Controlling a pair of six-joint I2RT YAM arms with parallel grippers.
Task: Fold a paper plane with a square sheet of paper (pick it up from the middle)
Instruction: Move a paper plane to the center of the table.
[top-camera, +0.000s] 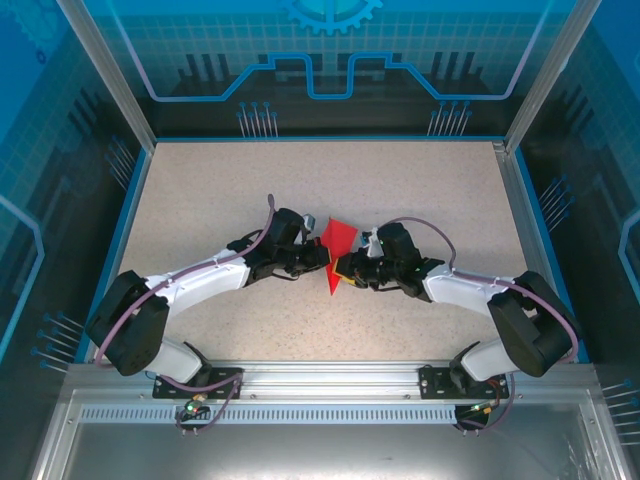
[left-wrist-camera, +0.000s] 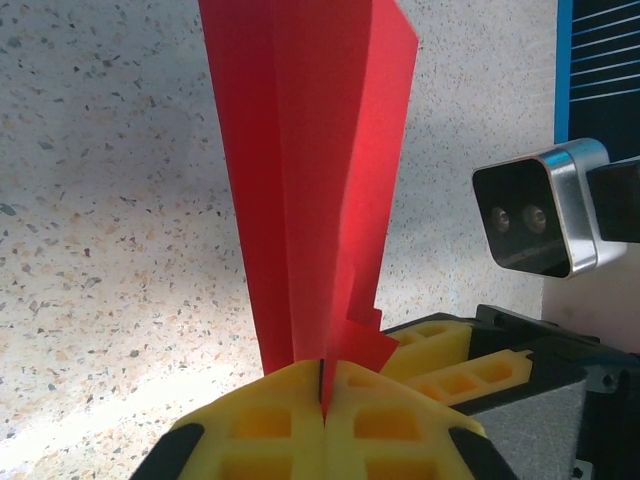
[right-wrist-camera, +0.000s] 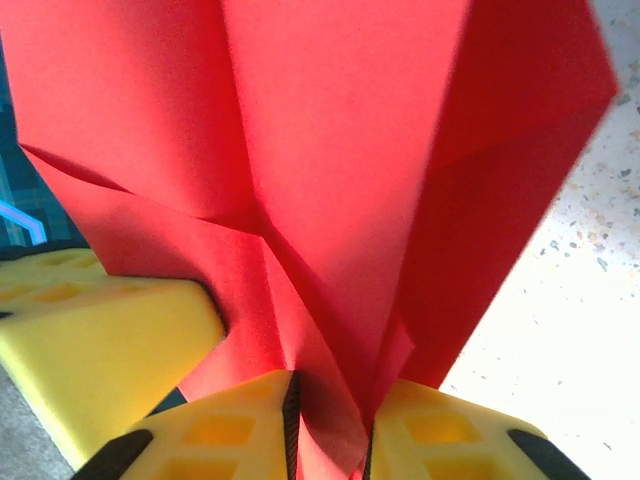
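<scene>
left end effector (left-wrist-camera: 322, 378) is clenched on the middle of the paper plane (left-wrist-camera: 310, 180), held mid-tabletop (left-wrist-camera: 100, 250) with its long axis pointing away from both arms; right end effector (right-wrist-camera: 330, 390) straddles that same part, can't tell if it's gripping

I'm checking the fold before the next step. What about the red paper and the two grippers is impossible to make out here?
Left wrist view: the left gripper is shut on the red paper, whose top runs off the upper edge.
Right wrist view: paper sits inside the right gripper; whether its fingers pinch it is unclear.
Top view: the paper is small, both grippers cover its middle part, so the creases are unreadable.
</scene>
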